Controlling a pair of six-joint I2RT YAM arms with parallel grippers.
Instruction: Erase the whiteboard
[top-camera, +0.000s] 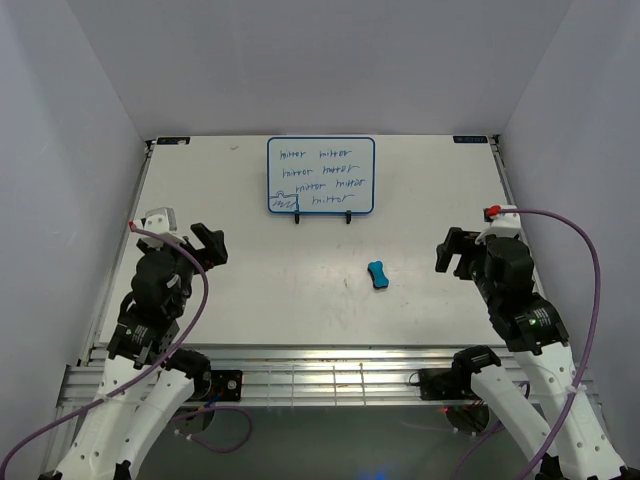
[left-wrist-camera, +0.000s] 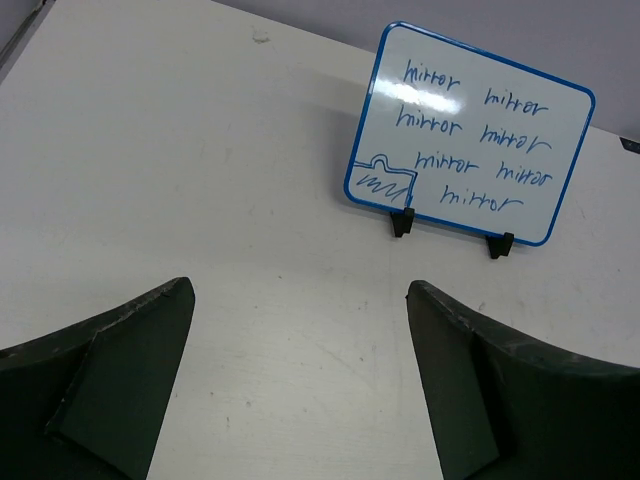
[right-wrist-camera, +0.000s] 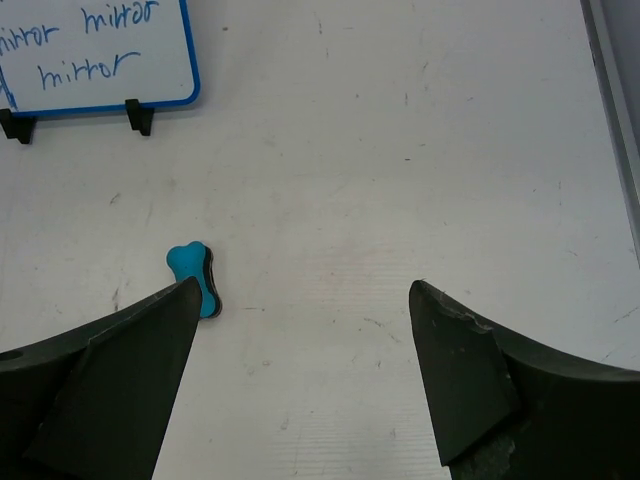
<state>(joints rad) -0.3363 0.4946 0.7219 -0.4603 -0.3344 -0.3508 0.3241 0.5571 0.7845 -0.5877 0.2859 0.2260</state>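
Observation:
The whiteboard (top-camera: 321, 175) has a thin blue frame and stands tilted on a black wire stand at the back middle of the table. Blue handwritten lines cover it. It also shows in the left wrist view (left-wrist-camera: 470, 135) and its lower right corner shows in the right wrist view (right-wrist-camera: 95, 55). A small blue bone-shaped eraser (top-camera: 378, 276) lies on the table in front of it, right of centre, also in the right wrist view (right-wrist-camera: 192, 272). My left gripper (top-camera: 208, 244) is open and empty at the left. My right gripper (top-camera: 452, 250) is open and empty, right of the eraser.
The white table (top-camera: 280, 290) is walled by pale panels at the left, right and back. A metal rail (top-camera: 330, 375) runs along the near edge between the arm bases. Purple cables loop from both arms.

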